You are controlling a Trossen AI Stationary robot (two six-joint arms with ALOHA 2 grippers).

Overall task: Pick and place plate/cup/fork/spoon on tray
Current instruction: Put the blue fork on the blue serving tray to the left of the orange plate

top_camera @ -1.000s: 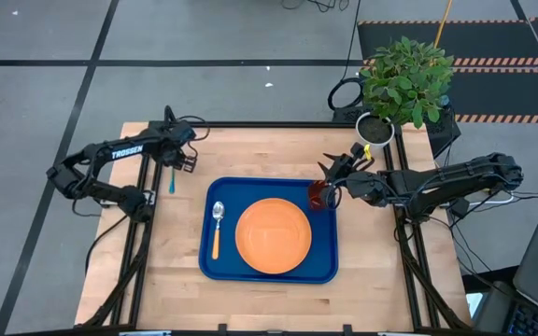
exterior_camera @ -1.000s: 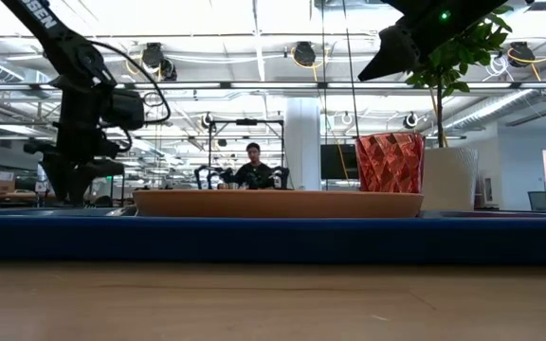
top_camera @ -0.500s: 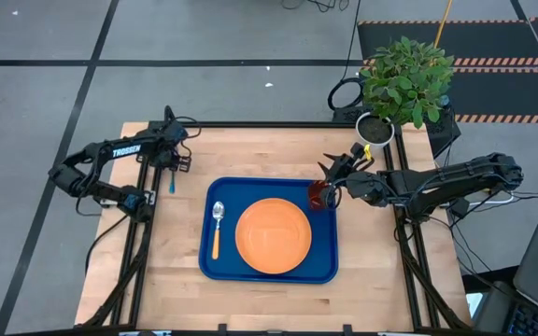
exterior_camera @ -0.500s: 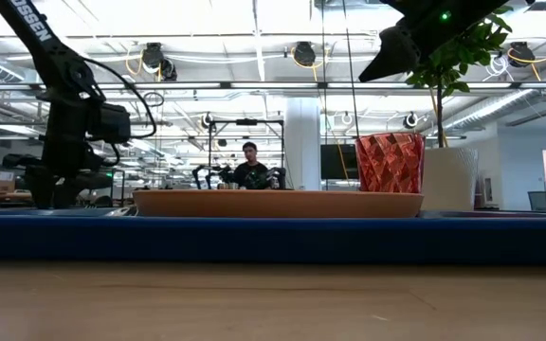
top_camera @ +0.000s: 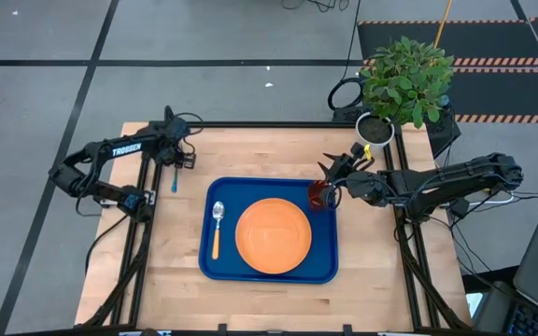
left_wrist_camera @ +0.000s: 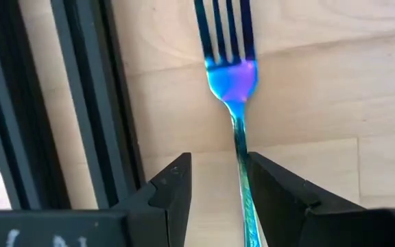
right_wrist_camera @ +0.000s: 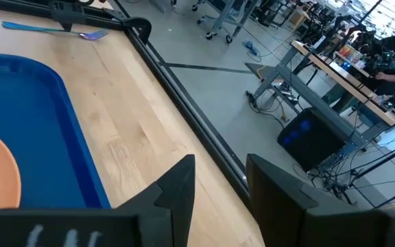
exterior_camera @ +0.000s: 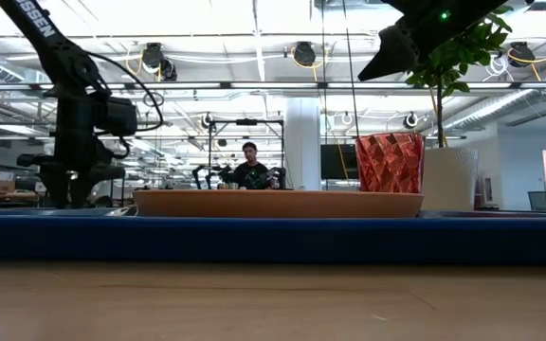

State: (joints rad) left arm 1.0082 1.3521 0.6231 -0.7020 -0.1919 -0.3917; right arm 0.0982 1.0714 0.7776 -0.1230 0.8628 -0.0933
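Observation:
The light-blue fork (top_camera: 172,179) lies flat on the table, left of the dark-blue tray (top_camera: 207,263). My left gripper (left_wrist_camera: 218,165) is open and low over the fork; its fingers stand on either side of the handle (left_wrist_camera: 240,180), with the tines (left_wrist_camera: 225,27) ahead. The orange plate (top_camera: 272,235), the spoon (top_camera: 217,227) and the reddish cup (top_camera: 318,196) sit in the tray. The cup stands upright in the tray's far right corner (exterior_camera: 390,163). My right gripper (top_camera: 330,177) is open and empty, above and just beyond the cup (exterior_camera: 387,57).
A white pot with a green plant (top_camera: 404,79) stands at the table's far right corner, behind the cup in the low view (exterior_camera: 448,177). A black frame rail (left_wrist_camera: 81,103) runs along the table's left edge beside the fork. A person sits far back in the room (exterior_camera: 251,170).
My left gripper has come down a little and turned slightly over the fork, staying open. The fork, the tray's contents and my right arm have kept still.

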